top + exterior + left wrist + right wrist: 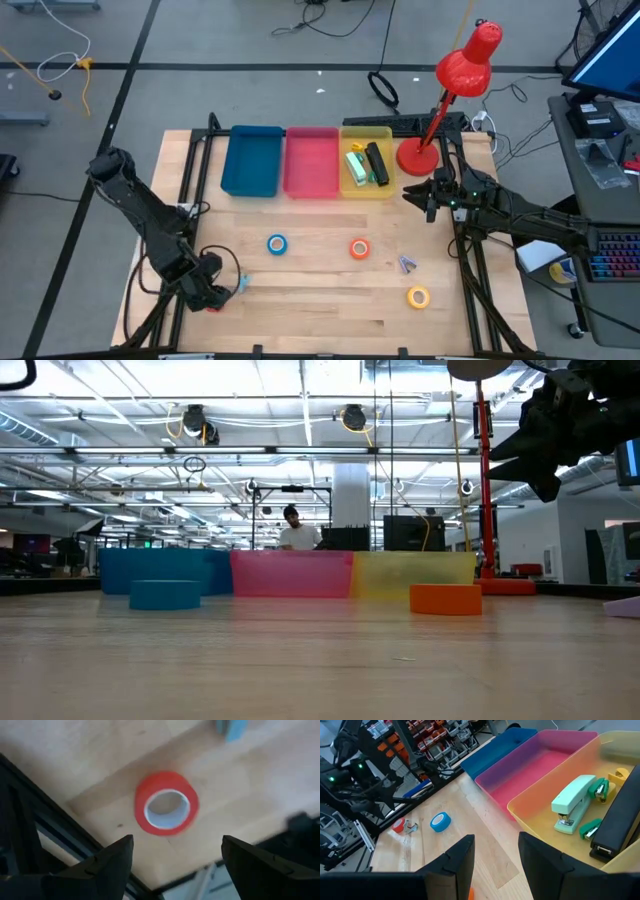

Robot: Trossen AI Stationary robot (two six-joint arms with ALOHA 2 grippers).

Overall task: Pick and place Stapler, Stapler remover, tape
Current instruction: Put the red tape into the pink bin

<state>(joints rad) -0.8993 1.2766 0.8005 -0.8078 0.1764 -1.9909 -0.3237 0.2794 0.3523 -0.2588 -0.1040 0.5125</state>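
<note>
Left end effector (175, 857) open, empty, hovering above red tape (166, 803) lying flat at desk (320, 300) near-left corner. Judged light, stiff ring; grip across outer rim. Right end effector (495, 855) open, empty, near yellow tray (530, 800).

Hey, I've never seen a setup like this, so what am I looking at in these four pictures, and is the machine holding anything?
It is a robot with two dark arms at a wooden table, each ending in a two-finger pincer. One picture looks straight down, one looks level across the tabletop, and two come from cameras on the wrists. The left pincer hangs open over a red tape roll near the table's left edge, holding nothing. The right pincer is open and empty too, by the yellow tray, which holds a mint-green stapler and a black stapler. Beside it stand a pink tray and a blue tray. Blue, orange and yellow tape rolls lie loose. A red desk lamp stands at the back.
</note>
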